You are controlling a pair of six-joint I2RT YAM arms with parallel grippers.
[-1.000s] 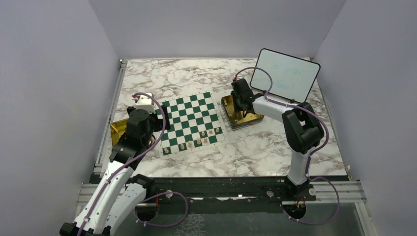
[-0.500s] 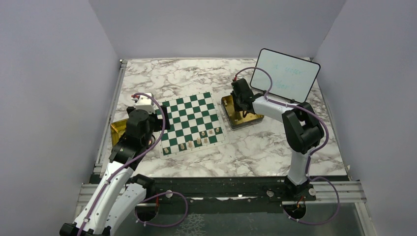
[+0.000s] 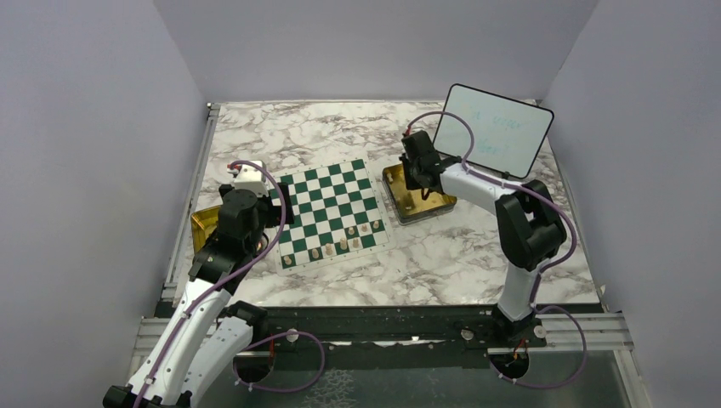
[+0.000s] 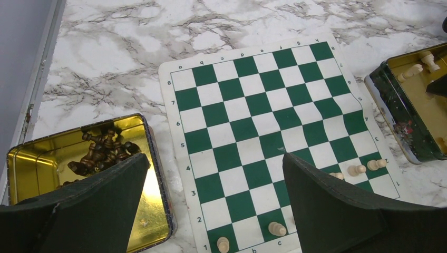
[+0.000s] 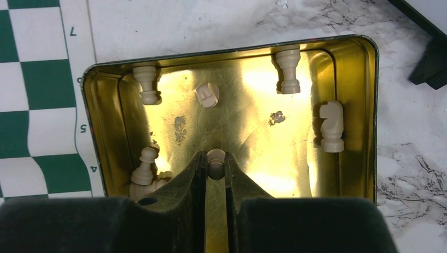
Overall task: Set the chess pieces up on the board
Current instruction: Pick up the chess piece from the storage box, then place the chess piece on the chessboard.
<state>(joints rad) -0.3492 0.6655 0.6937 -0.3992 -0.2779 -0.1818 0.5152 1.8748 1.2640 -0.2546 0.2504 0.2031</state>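
Observation:
The green-and-white board [image 3: 332, 211] lies mid-table, with several cream chess pieces [image 3: 343, 244] along its near rows. More cream pieces [image 5: 288, 68] lie in the gold tin [image 5: 232, 50] to the board's right. Inside that tin my right gripper [image 5: 215, 164] is shut on one small cream piece [image 5: 215, 158], pinched by its head between the fingertips. In the top view the right gripper [image 3: 415, 176] points down into the tin [image 3: 393, 183]. My left gripper [image 4: 213, 158] hangs open and holds nothing above the board's [image 4: 263, 121] left edge.
A second gold tin [image 4: 31, 168] holding dark pieces [image 4: 100, 153] sits just left of the board. A framed whiteboard [image 3: 493, 132] leans at the back right behind the right arm. Marble tabletop surrounds the board; metal rails run along the table's edges.
The right gripper's jaws have narrowed onto the cream piece in the tin, and the right arm has shifted slightly. The left arm has not moved.

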